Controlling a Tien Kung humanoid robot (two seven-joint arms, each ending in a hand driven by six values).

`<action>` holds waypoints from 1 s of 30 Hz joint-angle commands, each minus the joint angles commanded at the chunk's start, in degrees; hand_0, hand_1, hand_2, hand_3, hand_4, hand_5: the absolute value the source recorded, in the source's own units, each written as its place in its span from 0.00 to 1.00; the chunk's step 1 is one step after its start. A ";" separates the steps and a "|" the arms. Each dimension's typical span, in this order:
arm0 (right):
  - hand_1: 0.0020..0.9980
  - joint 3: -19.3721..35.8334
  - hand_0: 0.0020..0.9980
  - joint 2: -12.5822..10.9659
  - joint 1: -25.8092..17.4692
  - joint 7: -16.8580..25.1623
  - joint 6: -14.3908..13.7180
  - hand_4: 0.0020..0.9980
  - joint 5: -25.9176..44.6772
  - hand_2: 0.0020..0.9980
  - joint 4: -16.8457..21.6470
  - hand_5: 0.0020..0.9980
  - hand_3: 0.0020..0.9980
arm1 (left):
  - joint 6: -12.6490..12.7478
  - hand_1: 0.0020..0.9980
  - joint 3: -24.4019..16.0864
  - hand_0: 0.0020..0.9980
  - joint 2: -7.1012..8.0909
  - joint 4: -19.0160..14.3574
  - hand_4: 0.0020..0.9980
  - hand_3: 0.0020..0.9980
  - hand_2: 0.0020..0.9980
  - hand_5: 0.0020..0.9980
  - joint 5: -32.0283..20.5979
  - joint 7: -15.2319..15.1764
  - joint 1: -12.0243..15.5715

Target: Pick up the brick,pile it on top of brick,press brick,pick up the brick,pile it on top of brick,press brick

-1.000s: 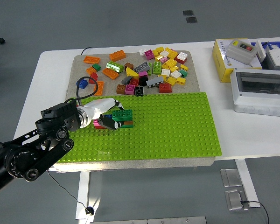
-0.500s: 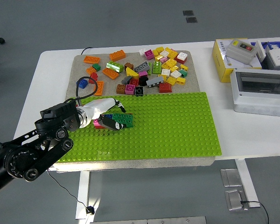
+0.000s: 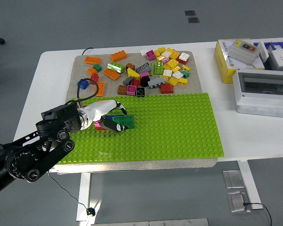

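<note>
The black left arm reaches in from the near left corner, and its white-wrapped left hand [image 3: 109,117] lies over the left part of the flat green studded baseplate [image 3: 179,127]. Its fingers [image 3: 114,125] are curled around a dark green rectangular brick [image 3: 125,121], which sits on a small stack with a magenta brick [image 3: 99,125] showing at the stack's left, under the hand. The green brick's long axis runs left to right, roughly in line with the hand, and the brick juts from the fingertips toward the right. Whether it is fully seated on the stack below cannot be told; the next press would probably need to go straight down on it. Farther back, on the tan mat [image 3: 82,63], lies the loose pile of mixed coloured bricks [image 3: 153,70], well apart from the hand. The right arm is out of view, so the left hand alone is near the work.
</note>
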 joint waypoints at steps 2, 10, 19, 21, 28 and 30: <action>0.63 -0.01 0.70 -0.02 0.03 0.03 0.01 0.63 0.00 0.46 0.00 1.00 0.75 | 0.00 0.98 0.20 0.98 0.05 0.16 0.78 0.74 0.97 0.36 0.01 -0.23 -0.31; 0.63 -0.22 0.70 -0.09 0.16 0.18 -0.02 0.63 0.24 0.46 0.00 1.00 0.75 | -0.23 0.98 0.62 0.98 0.33 0.49 0.78 0.74 0.97 0.36 0.03 -0.69 -1.39; 0.63 -0.13 0.70 -0.15 0.30 0.22 0.00 0.63 0.24 0.45 0.00 1.00 0.75 | -0.53 0.98 1.25 0.98 0.41 0.40 0.78 0.73 0.97 0.36 -0.31 -0.81 -1.80; 0.63 -0.13 0.70 -0.16 0.32 0.21 0.01 0.63 0.21 0.45 0.00 1.00 0.75 | -0.51 0.98 1.28 0.98 0.40 0.43 0.78 0.73 0.97 0.36 -0.35 -0.88 -1.81; 0.63 -0.14 0.70 -0.21 0.40 0.24 0.03 0.63 0.19 0.45 0.00 1.00 0.75 | -0.47 0.97 2.26 0.98 0.48 0.65 0.78 0.73 0.96 0.35 -0.61 -1.29 -2.43; 0.63 -0.17 0.70 -0.23 0.44 0.27 0.02 0.63 0.25 0.45 0.00 1.00 0.75 | -0.46 0.97 2.63 0.97 0.53 0.67 0.77 0.72 0.96 0.34 -0.69 -1.44 -2.70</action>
